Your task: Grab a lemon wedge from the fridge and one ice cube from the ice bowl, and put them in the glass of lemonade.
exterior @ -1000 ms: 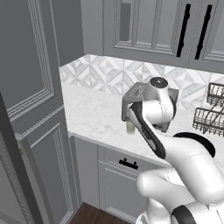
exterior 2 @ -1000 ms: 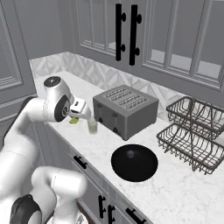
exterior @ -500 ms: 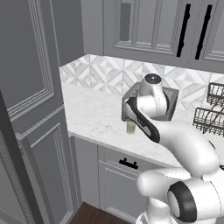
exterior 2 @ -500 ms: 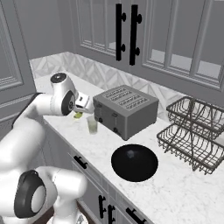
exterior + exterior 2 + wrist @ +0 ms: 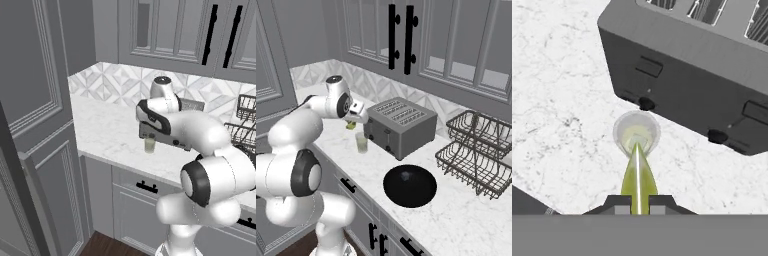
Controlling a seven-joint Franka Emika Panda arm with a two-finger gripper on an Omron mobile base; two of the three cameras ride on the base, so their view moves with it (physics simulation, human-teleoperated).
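My gripper [image 5: 639, 199] has its two fingers pinched on the lemon wedge [image 5: 638, 177], which sticks out edge-on from between them, its pointed tip reaching over the rim of the glass of lemonade [image 5: 636, 133] as the hand view looks down on it. From the right base view I see the gripper [image 5: 352, 121] hanging just above and slightly behind the glass of lemonade [image 5: 361, 142], the lemon wedge [image 5: 350, 125] a small yellow-green spot under the hand. From the left base view the glass of lemonade [image 5: 149, 144] stands on the white marble counter [image 5: 105, 130] directly under the wrist, and I cannot make out the wedge there. The closest obstacle is the grey toaster [image 5: 400, 125]: its dark front face with two small knobs [image 5: 646, 103] sits just beside the glass, close enough to crowd the hand on that side. Farther along the counter lies a round black bowl [image 5: 409, 185], and beyond it a two-tier wire rack [image 5: 478, 151]. Grey panelled wall cabinets [image 5: 446, 40] with black handles [image 5: 400, 37] hang over the backsplash, and a tall grey panelled cabinet [image 5: 37, 125] stands at the left.
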